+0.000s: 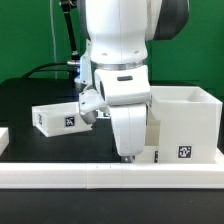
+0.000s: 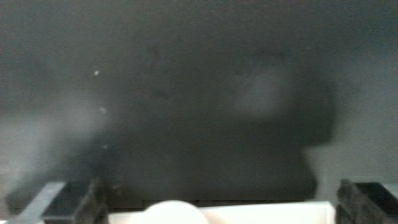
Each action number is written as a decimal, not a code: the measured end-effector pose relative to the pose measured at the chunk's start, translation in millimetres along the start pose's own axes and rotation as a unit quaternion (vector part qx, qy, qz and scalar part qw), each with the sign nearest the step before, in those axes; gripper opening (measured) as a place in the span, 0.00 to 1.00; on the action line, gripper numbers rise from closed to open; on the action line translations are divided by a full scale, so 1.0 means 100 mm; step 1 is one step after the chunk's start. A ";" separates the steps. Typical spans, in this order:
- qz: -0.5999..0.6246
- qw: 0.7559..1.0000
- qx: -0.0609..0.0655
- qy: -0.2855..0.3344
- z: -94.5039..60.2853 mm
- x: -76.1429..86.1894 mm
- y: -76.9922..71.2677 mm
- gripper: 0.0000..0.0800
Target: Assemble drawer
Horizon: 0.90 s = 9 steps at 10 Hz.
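Observation:
My gripper [image 1: 128, 153] hangs low behind the front rail, just left of the tall white drawer housing [image 1: 186, 122] in the exterior view. In the wrist view its dark fingers [image 2: 47, 204] stand wide apart either side of a white tray's knobbed edge [image 2: 171, 213]. A narrow gap shows at one finger, so the gripper [image 2: 210, 206] looks open around the tray. That tray shows as a pale piece [image 1: 153, 133] between gripper and housing. A second low tray [image 1: 58, 117] with a square tag sits on the exterior view's left.
The long low white rail [image 1: 110, 176] runs along the table's front edge, just before the gripper. The arm's body hides the middle of the table. Black cables hang at the back left. The wrist view beyond the tray is dark blurred tabletop.

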<state>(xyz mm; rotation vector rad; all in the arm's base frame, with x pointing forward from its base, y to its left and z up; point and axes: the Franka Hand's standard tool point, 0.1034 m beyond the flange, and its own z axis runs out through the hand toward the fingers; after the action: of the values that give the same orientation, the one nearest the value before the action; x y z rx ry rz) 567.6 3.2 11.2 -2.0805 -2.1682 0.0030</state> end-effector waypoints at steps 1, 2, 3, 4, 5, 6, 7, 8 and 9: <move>0.001 1.000 0.000 0.000 0.00 -0.01 0.00 0.81; 0.000 1.000 0.001 0.000 0.01 0.00 0.00 0.81; 0.001 1.000 0.001 0.000 0.01 0.00 0.00 0.81; 0.003 1.000 0.000 0.002 0.01 0.07 0.00 0.81; 0.002 1.000 0.000 0.002 0.00 0.11 0.01 0.81; 0.003 1.000 0.001 0.003 0.00 0.14 0.01 0.81; 0.001 1.000 0.004 0.003 -0.01 0.16 0.01 0.81; -0.001 1.000 0.006 0.003 -0.01 0.19 0.01 0.81; -0.006 1.000 0.006 0.004 0.00 0.25 0.02 0.81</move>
<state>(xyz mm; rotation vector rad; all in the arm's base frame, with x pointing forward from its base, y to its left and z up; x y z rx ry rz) 568.2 27.9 13.7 -2.0567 -2.1709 0.0071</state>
